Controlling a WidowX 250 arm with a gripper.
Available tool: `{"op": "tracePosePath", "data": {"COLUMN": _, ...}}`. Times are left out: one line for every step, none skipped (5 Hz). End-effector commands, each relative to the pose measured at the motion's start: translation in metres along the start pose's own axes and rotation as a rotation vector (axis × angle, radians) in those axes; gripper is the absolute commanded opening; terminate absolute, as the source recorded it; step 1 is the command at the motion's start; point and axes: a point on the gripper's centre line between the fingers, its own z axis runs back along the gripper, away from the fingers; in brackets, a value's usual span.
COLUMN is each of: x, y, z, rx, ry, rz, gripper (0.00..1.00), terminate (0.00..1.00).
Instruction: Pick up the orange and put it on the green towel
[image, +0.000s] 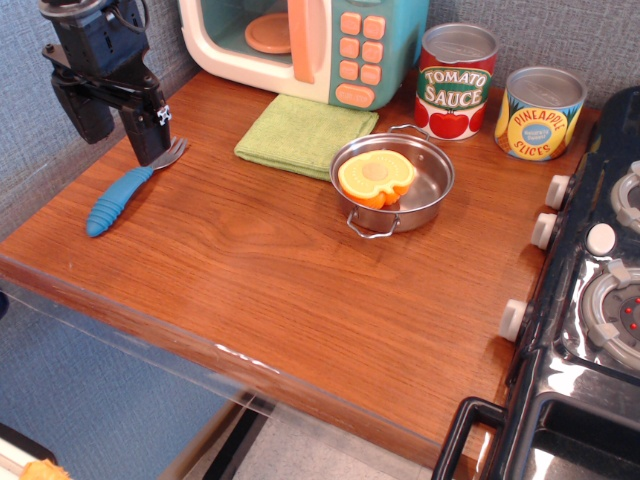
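Only one view, from above the counter. Orange (376, 177) sits cut face up inside steel pot (431, 195), leaning toward pot's left side, rind touching the pan floor. Pot stands on wooden table (250, 260), its left rim just beside the right edge of green towel (304, 133); can't tell if rim overlaps the cloth. Towel lies flat, folded, in front of toy microwave (340, 40), w/ peach disc plate (268, 33) showing inside it. Gripper (125, 125) is at far left, well apart from orange & towel, low over the table near the blue-handled fork (125, 192); fork's metal tines lie right by its lower finger. Fingers are apart, nothing between them. Tomato sauce can (456, 80) & pineapple slices can (539, 112) stand behind the pot. Toy stove (590, 300) fills right edge.
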Motion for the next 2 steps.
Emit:
{"op": "tracePosePath", "data": {"x": 0.0, "y": 0.0, "z": 0.0, "rx": 0.0, "ry": 0.0, "rz": 0.0, "gripper": 1.0, "terminate": 0.0}}
{"op": "tracePosePath", "data": {"x": 0.009, "y": -0.014, "z": 0.002, "rx": -0.026, "ry": -0.01, "rz": -0.047, "gripper": 1.0, "terminate": 0.0}}
